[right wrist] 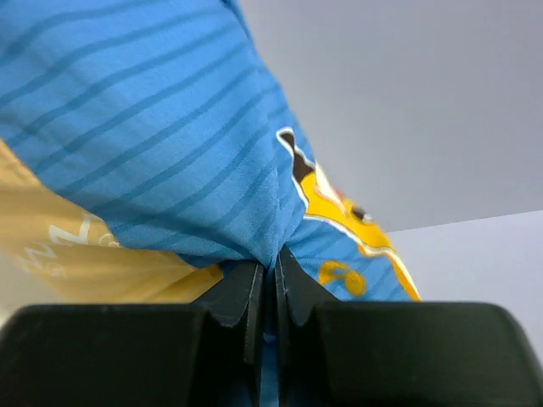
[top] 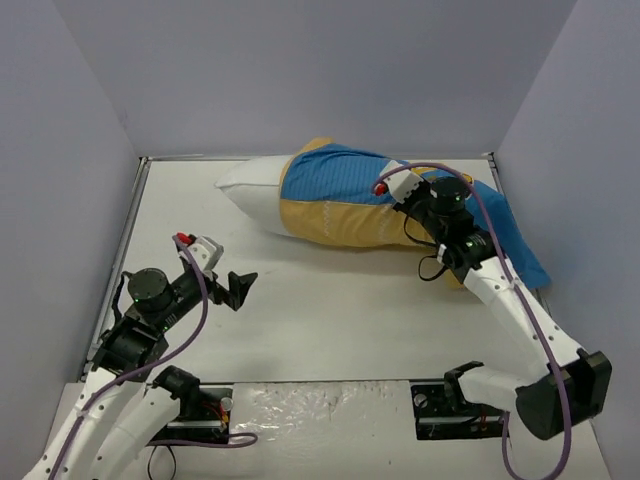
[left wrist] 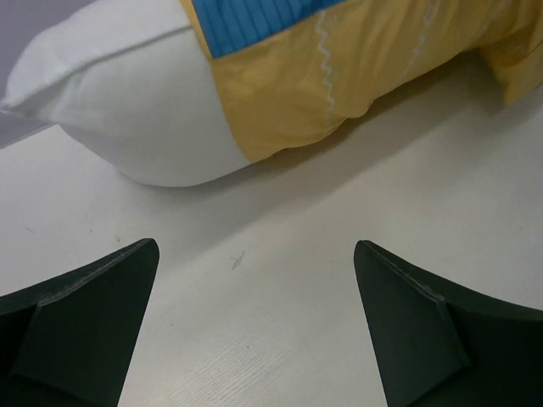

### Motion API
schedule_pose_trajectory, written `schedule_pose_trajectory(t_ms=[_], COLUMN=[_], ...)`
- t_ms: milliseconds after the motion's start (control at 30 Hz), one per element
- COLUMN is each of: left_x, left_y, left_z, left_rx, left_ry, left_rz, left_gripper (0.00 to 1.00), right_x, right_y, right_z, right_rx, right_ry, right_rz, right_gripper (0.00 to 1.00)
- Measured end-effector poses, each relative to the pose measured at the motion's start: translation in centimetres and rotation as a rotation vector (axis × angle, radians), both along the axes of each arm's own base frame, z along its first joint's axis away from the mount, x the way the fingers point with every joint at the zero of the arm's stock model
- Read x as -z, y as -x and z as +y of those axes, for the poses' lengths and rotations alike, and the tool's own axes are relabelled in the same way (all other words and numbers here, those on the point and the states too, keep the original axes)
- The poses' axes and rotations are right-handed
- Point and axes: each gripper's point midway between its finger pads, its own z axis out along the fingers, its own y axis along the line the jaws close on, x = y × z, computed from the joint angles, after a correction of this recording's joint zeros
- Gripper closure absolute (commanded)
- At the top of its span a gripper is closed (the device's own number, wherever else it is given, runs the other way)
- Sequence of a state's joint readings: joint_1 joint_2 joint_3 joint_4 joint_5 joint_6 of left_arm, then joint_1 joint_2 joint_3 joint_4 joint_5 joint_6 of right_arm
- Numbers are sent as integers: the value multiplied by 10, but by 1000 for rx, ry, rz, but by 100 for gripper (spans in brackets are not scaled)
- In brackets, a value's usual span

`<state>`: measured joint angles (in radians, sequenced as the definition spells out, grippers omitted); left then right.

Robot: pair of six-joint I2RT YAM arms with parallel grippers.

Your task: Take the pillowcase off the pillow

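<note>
The white pillow (top: 248,192) lies at the back of the table, its left end bare. The pillowcase (top: 335,185), blue striped with mustard yellow reverse, covers its middle and right and trails off toward the right wall. My right gripper (top: 418,200) is shut on a pinch of the blue pillowcase fabric (right wrist: 170,153), with the yellow cartoon (right wrist: 348,212) just beyond its fingertips. My left gripper (top: 238,287) is open and empty, high over the table in front of the pillow's bare end (left wrist: 127,110); the yellow fabric edge (left wrist: 339,76) shows ahead of it.
Grey walls close in the white table (top: 320,310) at the back and both sides. A raised rim runs along the table's left edge (top: 128,230). The arm bases stand at the near edge.
</note>
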<state>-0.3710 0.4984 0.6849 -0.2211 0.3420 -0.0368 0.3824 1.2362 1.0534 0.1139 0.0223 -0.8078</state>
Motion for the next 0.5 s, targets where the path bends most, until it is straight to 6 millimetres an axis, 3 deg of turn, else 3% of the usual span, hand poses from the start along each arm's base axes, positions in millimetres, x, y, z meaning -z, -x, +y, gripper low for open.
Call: schedule_pose_trajectory(t_ms=[100,233,433,500], left_x=[6,3,-7,5], left_y=[4,-1,-43,-57], left_z=[-16,-29,-39,-42], left_rx=[80,137,122,135], left_ry=[-106,-271,-532,-626], left_rz=[-11,-48,-121,-124], left_gripper=[0,2,6,6], right_x=[-16,-16,-4,-4], right_y=[25,46,62,67], right_z=[-4,1,8,9], right_rx=[-35,-95,-159,-178], right_ry=[-34,-69,-86,-90], right_rz=[1,26,62,68], right_gripper=[100,100,100,100])
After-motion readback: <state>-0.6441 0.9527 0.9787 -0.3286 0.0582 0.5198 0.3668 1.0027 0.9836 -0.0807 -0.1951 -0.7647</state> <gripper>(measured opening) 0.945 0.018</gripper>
